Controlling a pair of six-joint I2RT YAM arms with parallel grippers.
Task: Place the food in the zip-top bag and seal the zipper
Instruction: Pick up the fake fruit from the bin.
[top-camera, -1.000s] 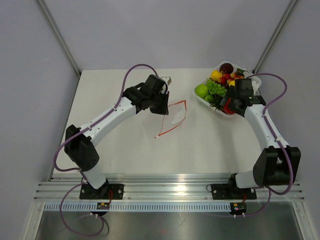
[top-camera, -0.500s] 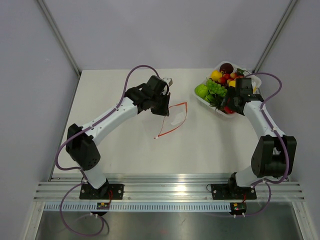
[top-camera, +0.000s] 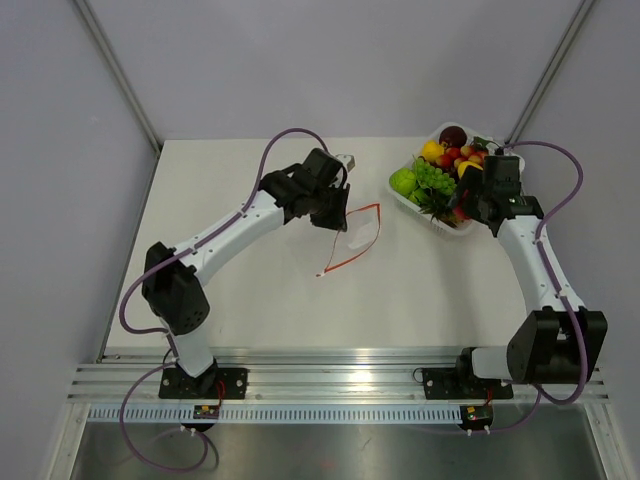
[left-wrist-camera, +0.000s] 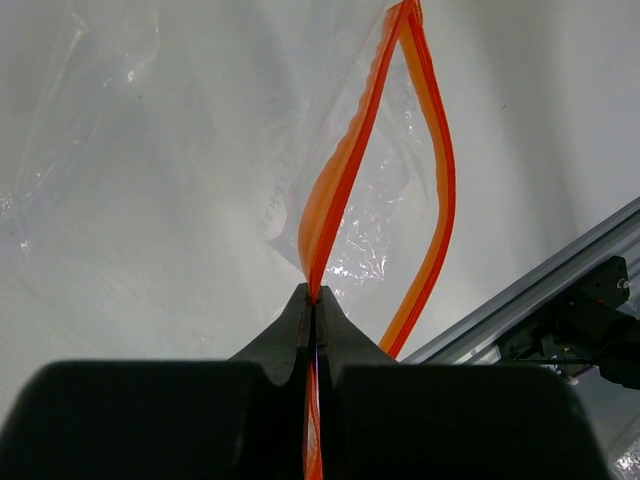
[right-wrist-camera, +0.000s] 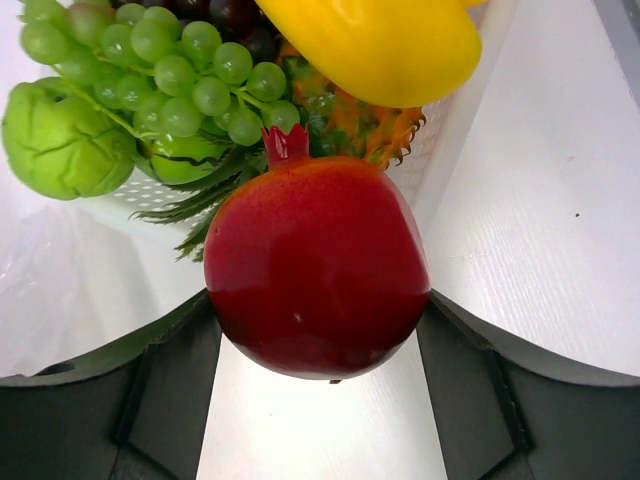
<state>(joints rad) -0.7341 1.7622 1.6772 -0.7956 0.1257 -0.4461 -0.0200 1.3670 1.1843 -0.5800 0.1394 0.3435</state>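
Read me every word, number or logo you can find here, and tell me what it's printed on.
No text can be read in any view.
The clear crinkly plastic zip-top bag: no markings.
The small dark tags on the rail below the arm bases: too small to read.
The orange-red zipper strip and the red toy pomegranate: no markings.

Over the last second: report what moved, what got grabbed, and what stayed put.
The right gripper closed onto the red pomegranate at the near edge of the tray, its elbow swinging right. The left gripper carried the zip-top bag slightly right, toward the tray. Unchanged: the left gripper stays pinched on the orange zipper, the bag's mouth open; tray and remaining fruit unmoved.
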